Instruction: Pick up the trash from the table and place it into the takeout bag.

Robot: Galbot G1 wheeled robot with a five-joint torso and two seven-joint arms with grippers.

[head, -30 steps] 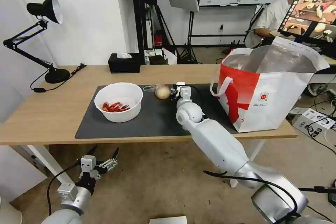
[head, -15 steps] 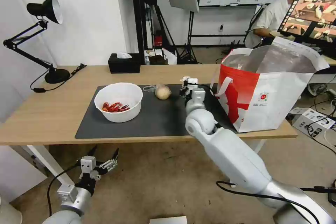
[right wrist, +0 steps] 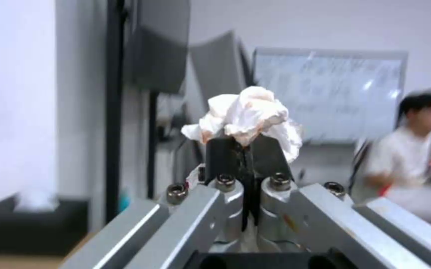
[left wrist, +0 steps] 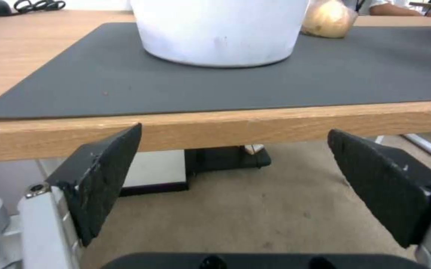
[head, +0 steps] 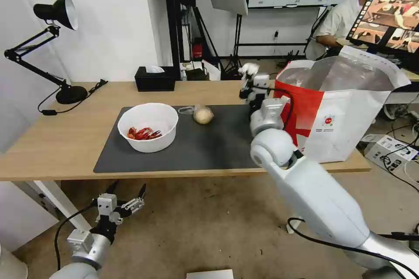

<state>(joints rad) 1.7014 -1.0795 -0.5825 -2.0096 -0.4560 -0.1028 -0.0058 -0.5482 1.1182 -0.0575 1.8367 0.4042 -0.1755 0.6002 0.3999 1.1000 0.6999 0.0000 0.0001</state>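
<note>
One crumpled white tissue (right wrist: 245,116), stained faintly orange, sits pinched between the closed black fingers (right wrist: 225,155) of the right tool (head: 249,79). From the head view we note this tool raised above the light-wood worktop (head: 56,139), just beside the open rim of the large boxy white takeout bag with red panel and foil lining (head: 340,109). On the dark grey mat (head: 192,148) rest a white round bowl with red crayfish shells (head: 147,132) and a bagged beige bun (head: 203,114). Our left tool (head: 126,198) hangs below the worktop edge, fingers spread wide; its wrist view shows the bowl's outer wall (left wrist: 220,33).
</note>
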